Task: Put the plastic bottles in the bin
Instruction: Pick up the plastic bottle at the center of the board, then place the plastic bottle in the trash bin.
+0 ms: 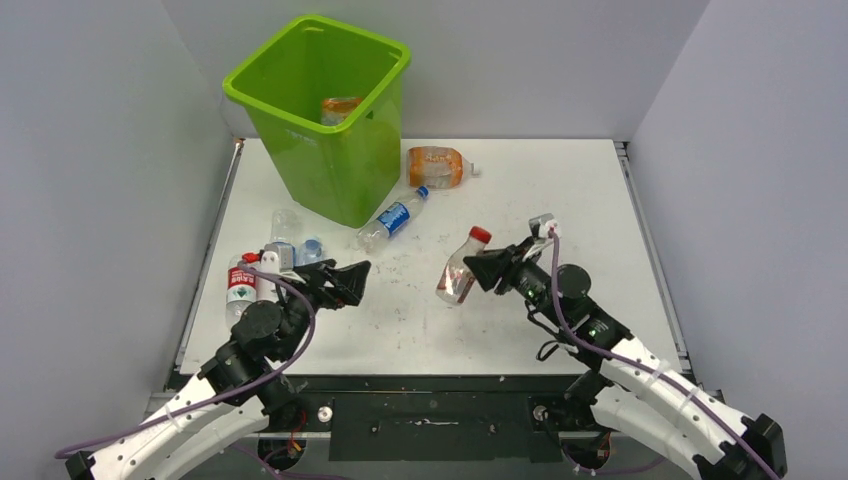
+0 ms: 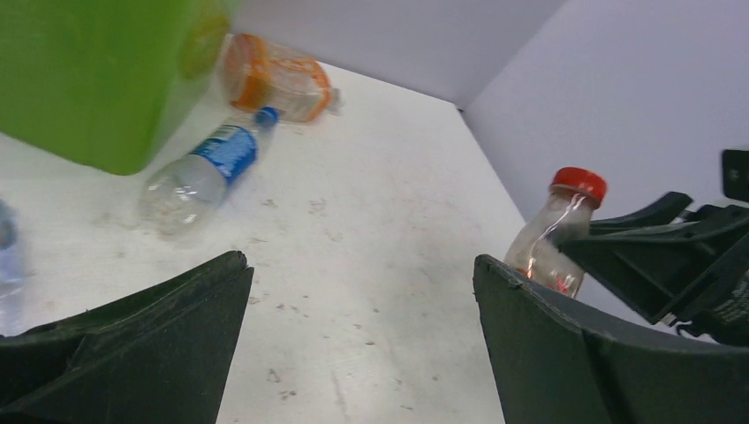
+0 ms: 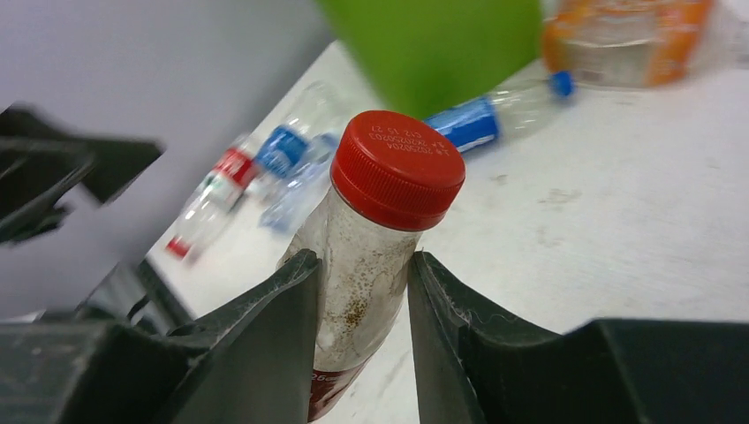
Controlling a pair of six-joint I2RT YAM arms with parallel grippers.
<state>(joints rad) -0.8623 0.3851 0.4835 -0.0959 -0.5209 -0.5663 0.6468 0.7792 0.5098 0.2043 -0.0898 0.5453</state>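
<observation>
Between the fingers of my right gripper sits a red-capped bottle, pinched on its upper body just below the cap, with the jaws narrowed onto it. It tilts over the middle of the tabletop, and I cannot tell whether its base is clear. It looks empty, so I judge it light, thin-walled and slick. A hard squeeze would dent it, and the stiffer shoulder is the safer hold. My left gripper hangs left of the table's middle, jaws spread wide on nothing. A blue-labelled bottle lies beside the bin at the far left corner. An orange bottle lies by the far edge, and more bottles cluster along the left edge.
</observation>
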